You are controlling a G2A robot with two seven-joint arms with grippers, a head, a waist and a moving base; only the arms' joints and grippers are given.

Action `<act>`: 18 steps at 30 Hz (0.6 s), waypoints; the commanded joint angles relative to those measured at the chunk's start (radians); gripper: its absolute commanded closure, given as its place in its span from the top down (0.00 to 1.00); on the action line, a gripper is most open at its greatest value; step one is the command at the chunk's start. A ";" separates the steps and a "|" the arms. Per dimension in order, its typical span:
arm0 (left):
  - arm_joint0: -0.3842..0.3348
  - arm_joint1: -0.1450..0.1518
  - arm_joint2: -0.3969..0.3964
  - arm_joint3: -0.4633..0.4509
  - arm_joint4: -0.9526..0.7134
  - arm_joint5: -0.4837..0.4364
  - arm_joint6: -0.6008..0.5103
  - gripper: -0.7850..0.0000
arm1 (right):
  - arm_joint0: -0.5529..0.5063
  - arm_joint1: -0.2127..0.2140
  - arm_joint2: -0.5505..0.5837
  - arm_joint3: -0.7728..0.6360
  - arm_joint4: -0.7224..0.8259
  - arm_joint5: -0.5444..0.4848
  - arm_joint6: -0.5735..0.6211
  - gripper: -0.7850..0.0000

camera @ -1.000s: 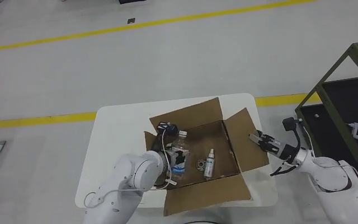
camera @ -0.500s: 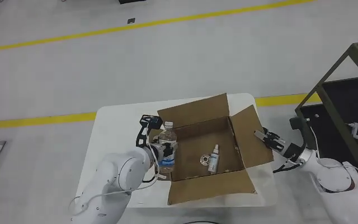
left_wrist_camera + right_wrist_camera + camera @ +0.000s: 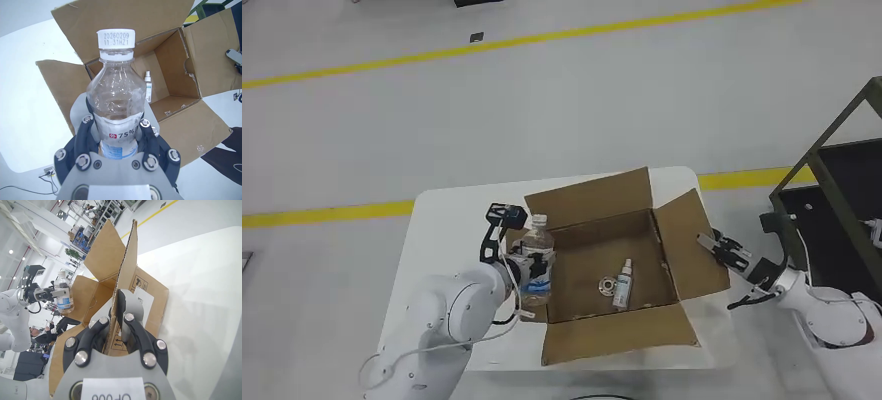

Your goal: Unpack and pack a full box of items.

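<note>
Grey floor with yellow lines surrounds the white table point(image 3: 442, 230) in the top view; the cardboard box point(image 3: 592, 215) sits on it with all flaps open; inside I see a spray bottle point(image 3: 621, 285) lying on the box floor and a small metal piece point(image 3: 602, 290) just beside it, at its 9 o'clock. At the box's 9 o'clock edge the left gripper point(image 3: 525, 268) pinches the water bottle point(image 3: 536, 262); at 3 o'clock the right gripper point(image 3: 712, 247) is at the rim of the side flap point(image 3: 687, 250).

Left wrist view now; the left gripper point(image 3: 116, 121) has its fingers point(image 3: 88, 128) pressed against the labelled waist of the water bottle point(image 3: 117, 91), white cap point(image 3: 115, 40) pointing to the top of the picture; beyond it the box point(image 3: 170, 62) lies open with the spray bottle point(image 3: 148, 86) on its floor.

Right wrist view; the right gripper point(image 3: 115, 306) is closed on the side flap point(image 3: 128, 262), one finger on each face of the cardboard; farther off, the left gripper point(image 3: 56, 293) holds the water bottle point(image 3: 63, 292) cap up above the box's far side.
</note>
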 commanded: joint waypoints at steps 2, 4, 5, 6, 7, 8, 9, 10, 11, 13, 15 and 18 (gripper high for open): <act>0.009 0.005 -0.032 -0.042 0.007 0.000 -0.019 0.00 | -0.009 0.000 0.005 -0.003 0.007 0.002 0.004 0.00; 0.016 0.009 -0.059 -0.074 0.016 0.002 -0.031 0.00 | -0.015 0.000 0.008 -0.005 0.013 0.002 0.007 0.00; 0.022 0.011 -0.072 -0.090 0.022 0.003 -0.040 0.00 | -0.017 0.000 0.010 -0.006 0.015 0.002 0.008 0.00; 0.026 0.013 -0.089 -0.107 0.029 0.004 -0.046 0.00 | -0.019 0.000 0.012 -0.006 0.017 0.004 0.009 0.00; 0.031 0.015 -0.108 -0.122 0.037 0.006 -0.051 0.00 | -0.020 0.000 0.014 -0.005 0.020 0.004 0.010 0.00; 0.036 0.018 -0.128 -0.133 0.050 0.004 -0.057 0.00 | -0.021 -0.001 0.015 -0.005 0.023 0.004 0.010 0.00; 0.041 0.021 -0.154 -0.139 0.068 0.007 -0.060 0.00 | -0.022 -0.001 0.017 -0.006 0.025 0.003 0.012 0.00; 0.045 0.023 -0.178 -0.141 0.072 0.008 -0.063 0.00 | -0.023 -0.001 0.019 -0.006 0.025 0.003 0.014 0.00; 0.051 0.025 -0.205 -0.140 0.076 0.013 -0.066 0.00 | -0.023 -0.001 0.020 -0.006 0.026 0.002 0.015 0.00; 0.066 0.030 -0.247 -0.137 0.085 0.015 -0.073 0.00 | -0.024 -0.001 0.023 -0.002 0.029 0.000 0.019 0.00; 0.082 0.035 -0.278 -0.125 0.118 -0.001 -0.084 0.00 | -0.023 -0.001 0.026 0.001 0.032 -0.002 0.021 0.00; 0.108 0.039 -0.307 -0.100 0.127 -0.009 -0.089 0.00 | -0.025 -0.001 0.031 -0.001 0.034 -0.005 0.024 0.00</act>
